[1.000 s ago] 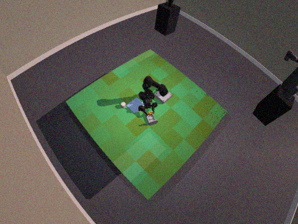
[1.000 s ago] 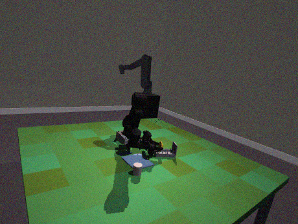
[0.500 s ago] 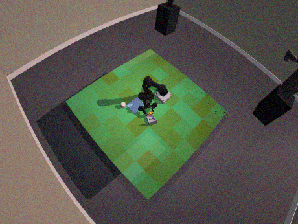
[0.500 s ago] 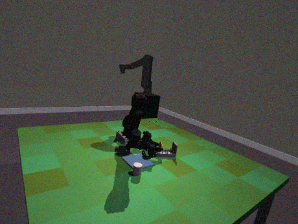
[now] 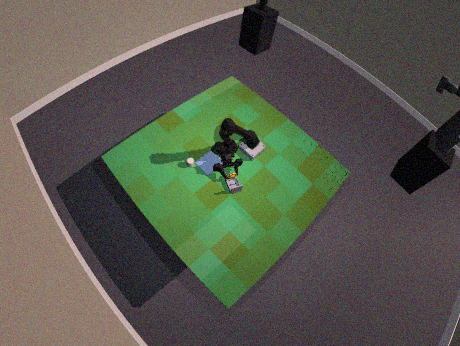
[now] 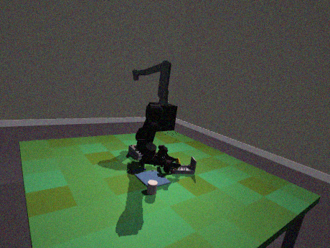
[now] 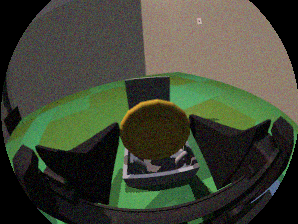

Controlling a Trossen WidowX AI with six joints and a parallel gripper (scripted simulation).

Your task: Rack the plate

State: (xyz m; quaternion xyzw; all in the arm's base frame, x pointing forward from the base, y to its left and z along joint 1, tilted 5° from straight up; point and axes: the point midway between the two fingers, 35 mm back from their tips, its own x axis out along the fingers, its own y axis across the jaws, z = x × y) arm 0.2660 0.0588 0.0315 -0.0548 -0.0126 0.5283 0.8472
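The round plate (image 5: 231, 175) (image 6: 178, 161) (image 7: 156, 130), yellow-rimmed with a dark brown face, stands steeply on edge at the dish rack. The grey rack (image 5: 234, 187) (image 6: 194, 165) (image 7: 160, 180) has a tall panel at its far end and lies below and beyond the plate in the wrist view. My gripper (image 5: 230, 174) (image 6: 174, 165) (image 7: 154, 123) is closed on the plate, with one finger against each side edge. The plate's lower edge and the slot under it are hidden.
A blue square mat (image 5: 207, 163) (image 6: 152, 177) lies beside the rack and arm. A pale cylinder (image 5: 190, 162) (image 6: 152, 188) stands at its edge. The arm's grey base (image 5: 253, 148) is behind the gripper.
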